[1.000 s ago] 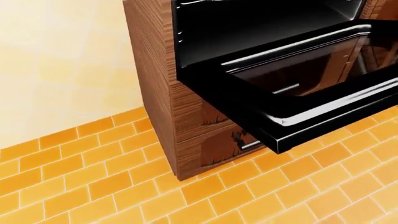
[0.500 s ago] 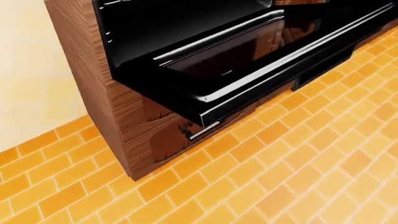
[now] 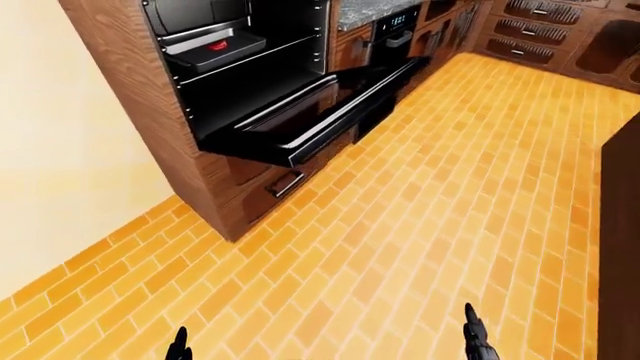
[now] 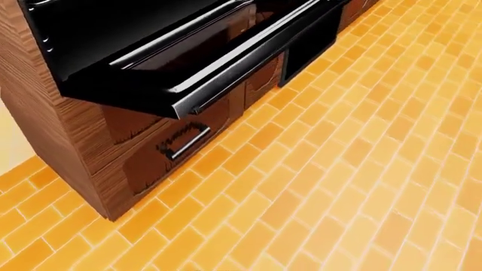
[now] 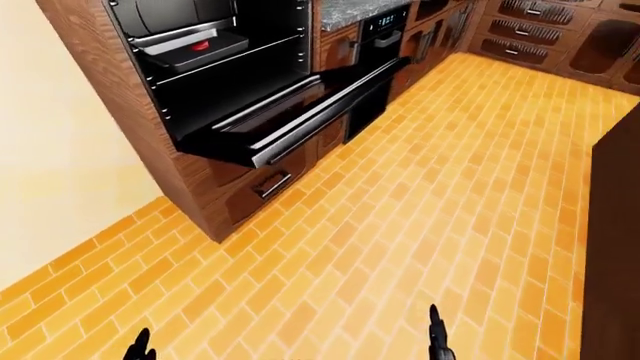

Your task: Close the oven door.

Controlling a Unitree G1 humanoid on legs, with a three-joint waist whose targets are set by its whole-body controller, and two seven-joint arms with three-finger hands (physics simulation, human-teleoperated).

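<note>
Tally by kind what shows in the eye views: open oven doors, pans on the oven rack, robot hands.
Open oven door: 1
Pan on the rack: 1
Robot hands, fingertips only, left and right: 2
Total: 4

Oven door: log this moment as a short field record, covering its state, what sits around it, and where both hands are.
oven door: open, folded down flat, jutting out over the floor
oven cavity: exposed, dark, with side rack rails
tray: on an upper shelf, with a red item on it
drawer handle: below the door, in the wood cabinet
floor: orange brick tiles
left hand: fingertips only, bottom edge of left-eye view, far from the door
right hand: fingertips only, bottom edge, touching nothing
task status: door not yet closed
</note>
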